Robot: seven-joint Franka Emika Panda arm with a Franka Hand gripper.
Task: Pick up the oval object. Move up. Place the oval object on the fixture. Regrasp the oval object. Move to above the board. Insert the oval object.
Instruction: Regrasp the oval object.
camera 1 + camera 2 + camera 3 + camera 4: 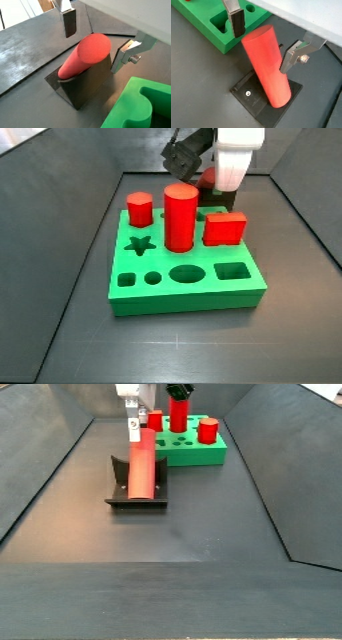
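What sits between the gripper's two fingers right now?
In both wrist views, the upper end of the oval object leaning on the fixture lies between the open gripper's fingers, untouched.

We observe the long, smooth red oval peg [266, 65] leaning tilted on the small black fixture [134, 497], its lower end seated at the base plate, its flat upper end [93, 47] raised between the gripper [264, 42] fingers, which stand apart from it. The thick bright green board [194, 446] lies near, beyond the fixture.
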